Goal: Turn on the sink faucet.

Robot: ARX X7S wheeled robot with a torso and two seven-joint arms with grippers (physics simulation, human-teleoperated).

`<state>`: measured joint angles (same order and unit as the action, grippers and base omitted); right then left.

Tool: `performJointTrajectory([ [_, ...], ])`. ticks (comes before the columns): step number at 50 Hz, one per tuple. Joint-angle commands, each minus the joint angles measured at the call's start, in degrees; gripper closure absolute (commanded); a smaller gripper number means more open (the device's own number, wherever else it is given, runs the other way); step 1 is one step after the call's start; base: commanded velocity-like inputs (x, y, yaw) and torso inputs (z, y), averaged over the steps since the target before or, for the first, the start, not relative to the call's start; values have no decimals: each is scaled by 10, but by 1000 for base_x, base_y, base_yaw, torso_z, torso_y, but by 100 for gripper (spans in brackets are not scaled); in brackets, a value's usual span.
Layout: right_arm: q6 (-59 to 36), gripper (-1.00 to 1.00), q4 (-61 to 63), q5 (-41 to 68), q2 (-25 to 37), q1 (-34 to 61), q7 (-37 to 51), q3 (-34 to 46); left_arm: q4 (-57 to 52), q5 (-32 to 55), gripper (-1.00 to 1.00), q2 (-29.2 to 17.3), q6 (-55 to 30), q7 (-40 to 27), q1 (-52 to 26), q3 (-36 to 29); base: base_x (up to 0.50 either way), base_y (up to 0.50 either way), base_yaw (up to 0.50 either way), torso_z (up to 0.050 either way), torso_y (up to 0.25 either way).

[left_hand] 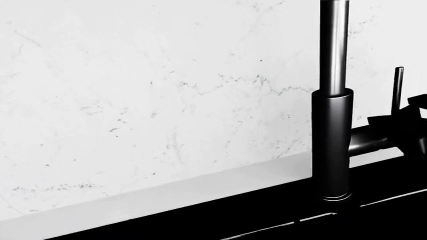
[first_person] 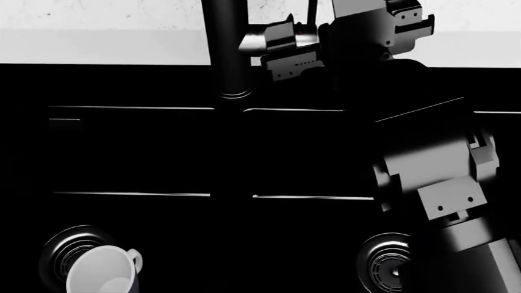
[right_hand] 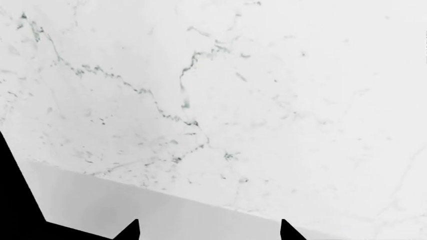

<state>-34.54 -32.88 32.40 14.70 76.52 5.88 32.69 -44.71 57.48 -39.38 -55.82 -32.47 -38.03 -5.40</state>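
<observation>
The sink faucet [first_person: 229, 46] is a tall dark tube at the back of the black sink [first_person: 130, 152]. In the left wrist view the faucet [left_hand: 333, 130] stands before a marble wall, with its short side lever [left_hand: 368, 141] and a thin upright rod [left_hand: 398, 87] beside it. My right gripper [first_person: 271, 52] is at that lever, just right of the tube, and also shows in the left wrist view [left_hand: 410, 122]. Its fingertips [right_hand: 133, 231] stand apart in the right wrist view, with only wall between them. No red mark shows. My left gripper is out of view.
A white mug [first_person: 102, 271] lies over the left drain [first_person: 65, 247]. The right drain [first_person: 382, 259] is partly behind my right arm [first_person: 440, 177]. A white marble backsplash [right_hand: 233, 100] runs behind the sink.
</observation>
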Motion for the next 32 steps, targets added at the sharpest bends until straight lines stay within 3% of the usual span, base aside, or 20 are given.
performJointTrajectory([
  [1,6,-100,-21,-36,34,32,20,-32,8,-37,-100,-8,41,26,66,-7,0,0,-4,0,0],
  [28,-42,-100,124,31,110,-40,102,-123,-1,-29,-100,-18,47,26,85,-3,0,0,-1,0,0],
  [32,-67,-100,223,50,125,-50,122,-130,3,-33,-100,-19,55,30,93,-2,0,0,0,0,0],
])
